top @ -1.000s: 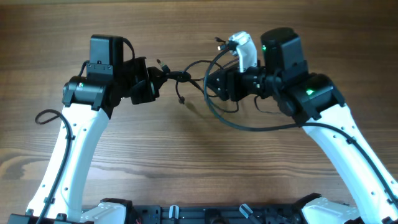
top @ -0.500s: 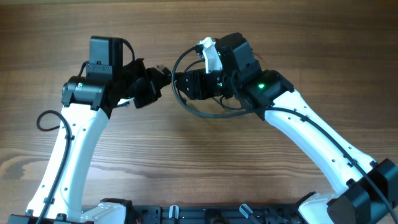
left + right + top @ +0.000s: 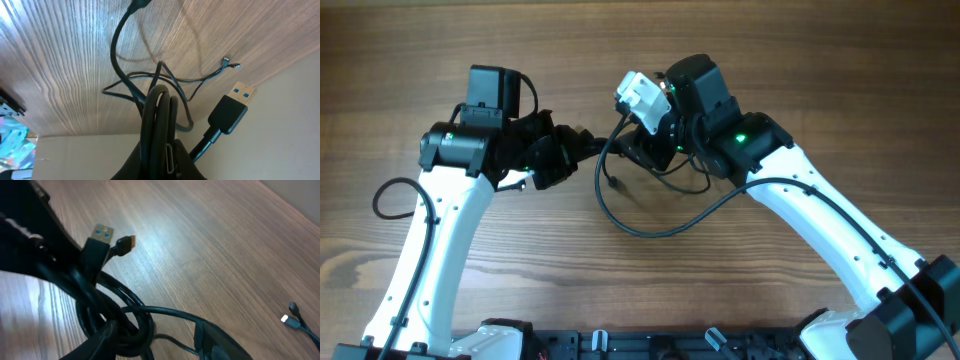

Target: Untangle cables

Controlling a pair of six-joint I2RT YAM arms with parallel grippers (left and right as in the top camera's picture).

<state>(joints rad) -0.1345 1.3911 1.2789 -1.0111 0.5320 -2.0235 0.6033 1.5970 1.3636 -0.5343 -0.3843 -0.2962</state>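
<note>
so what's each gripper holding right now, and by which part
Only the left holds the cables. The left gripper pinches a folded bunch of cords beside the USB plug; the right gripper is part open at the tangle's other side, exact spot hidden.

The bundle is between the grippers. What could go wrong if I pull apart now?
The cables look wound into a tight knot by the right gripper; pulling may cinch it. The USB plug beside the left gripper could snag on a loop.
</note>
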